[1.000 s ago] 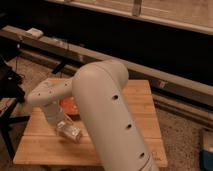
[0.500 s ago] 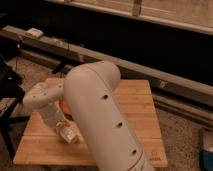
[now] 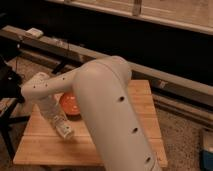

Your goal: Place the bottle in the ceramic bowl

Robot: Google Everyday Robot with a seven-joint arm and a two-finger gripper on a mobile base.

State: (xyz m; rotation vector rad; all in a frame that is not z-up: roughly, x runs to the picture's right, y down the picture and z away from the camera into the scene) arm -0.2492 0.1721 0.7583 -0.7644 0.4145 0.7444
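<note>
End effector (image 3: 61, 124) low beside the ceramic bowl (image 3: 70, 104)
The pale shape at its tip is the gripper itself, just beside the bowl over the desk (image 3: 45, 145); whether the bottle is clamped, I cannot tell. Best to lift above the rim, centre, then lower before release.

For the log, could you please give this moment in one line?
gripper low beside ceramic bowl | bowl on table | bottle unclear

Bowl (image 3: 70, 103) sits upright, glossy orange inside with a darker rim, its right side hidden. Just in front of the bowl and a touch left, the pale gripper is tilted, outside the bowl, no bottle clearly showing.
</note>
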